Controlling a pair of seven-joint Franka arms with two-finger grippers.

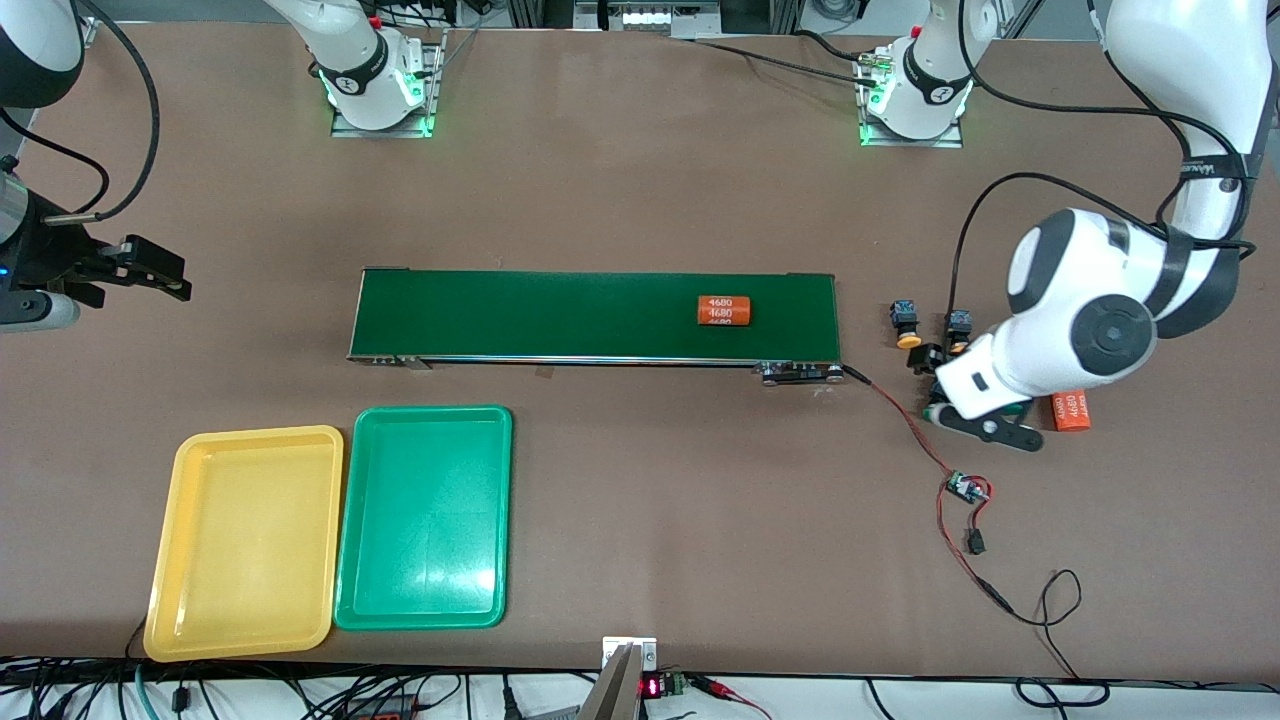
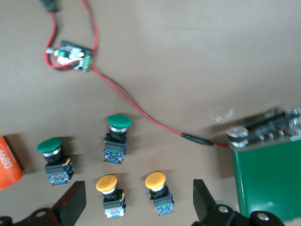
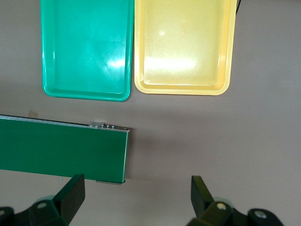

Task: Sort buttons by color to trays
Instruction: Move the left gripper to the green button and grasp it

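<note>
Four buttons lie on the table off the conveyor's end, toward the left arm's end. In the left wrist view, two orange-yellow capped buttons (image 2: 110, 195) (image 2: 157, 192) lie between the open fingers of my left gripper (image 2: 136, 202). Two green capped buttons (image 2: 118, 136) (image 2: 54, 160) lie just past them. The front view shows only the two orange-yellow buttons (image 1: 907, 325) (image 1: 958, 330); my left gripper (image 1: 945, 385) hovers well above the table there and hides the green ones. The empty yellow tray (image 1: 245, 540) and green tray (image 1: 425, 515) sit side by side. My right gripper (image 1: 150, 270) waits, open and empty.
A long dark-green conveyor (image 1: 595, 315) carries an orange cylinder (image 1: 724, 311). A second orange cylinder (image 1: 1070, 410) lies beside the left arm. A red wire with a small circuit board (image 1: 965, 488) runs from the conveyor's end. The right wrist view shows both trays (image 3: 87, 47) (image 3: 183, 44).
</note>
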